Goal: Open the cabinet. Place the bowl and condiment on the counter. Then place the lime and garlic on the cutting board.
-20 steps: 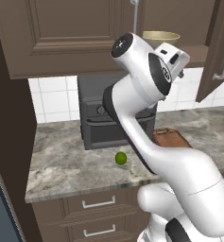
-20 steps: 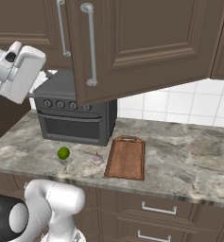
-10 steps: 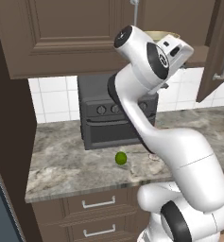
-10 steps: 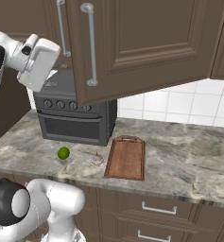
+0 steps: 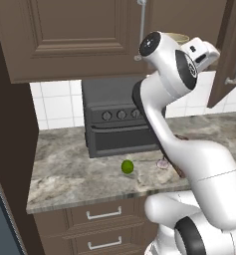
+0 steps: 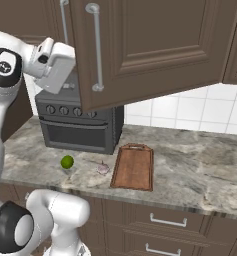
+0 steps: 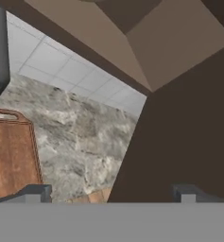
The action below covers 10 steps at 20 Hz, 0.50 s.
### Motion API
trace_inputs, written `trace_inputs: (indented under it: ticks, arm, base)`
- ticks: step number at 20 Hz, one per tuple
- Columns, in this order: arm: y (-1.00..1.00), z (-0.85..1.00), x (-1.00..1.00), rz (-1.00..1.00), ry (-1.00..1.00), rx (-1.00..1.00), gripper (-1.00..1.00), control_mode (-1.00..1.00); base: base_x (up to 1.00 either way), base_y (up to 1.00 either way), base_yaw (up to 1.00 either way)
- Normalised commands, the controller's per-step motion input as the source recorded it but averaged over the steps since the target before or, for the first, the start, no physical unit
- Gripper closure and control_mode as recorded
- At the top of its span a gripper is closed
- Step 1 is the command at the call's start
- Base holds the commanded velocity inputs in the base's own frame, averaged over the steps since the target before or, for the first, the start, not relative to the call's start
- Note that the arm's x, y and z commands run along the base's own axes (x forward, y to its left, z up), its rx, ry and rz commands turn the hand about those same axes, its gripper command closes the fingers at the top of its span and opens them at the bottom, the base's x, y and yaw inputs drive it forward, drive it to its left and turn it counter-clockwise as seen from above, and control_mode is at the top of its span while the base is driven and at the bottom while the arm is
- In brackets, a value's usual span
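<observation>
The dark brown cabinet (image 6: 155, 45) hangs with its door swung open over the counter (image 6: 190, 160). Inside it, the rim of the pale bowl (image 5: 178, 37) peeks out behind my raised arm. My gripper (image 7: 111, 194) is open and empty, up by the cabinet's lower edge and looking down past the door. The lime (image 5: 127, 167) and the garlic (image 5: 163, 163) lie on the counter in front of the oven. To the right of the garlic (image 6: 103, 169) lies the cutting board (image 6: 135, 166), bare. The condiment is hidden.
A dark countertop oven (image 6: 80, 120) stands against the white tiled wall (image 6: 190, 107). Drawers with short silver handles (image 5: 103, 215) run below the counter. The open door (image 5: 231, 50) juts out close to my hand.
My arm has lifted and swung the hand up and toward the open cabinet. The jaws stayed open. Lime, garlic and board have not moved.
</observation>
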Motion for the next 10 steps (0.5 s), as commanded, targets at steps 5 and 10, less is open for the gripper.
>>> trace_inputs:
  ticks: [5, 10]
  arm:
    - [0.00, -0.01, 0.00, 0.00, -0.01, 0.00, -1.00, -1.00]
    - [-0.11, -0.01, 0.09, -0.01, -0.01, 0.00, -1.00, -1.00]
  base:
    - [0.00, 0.00, 0.00]
    - [0.00, 0.00, 0.00]
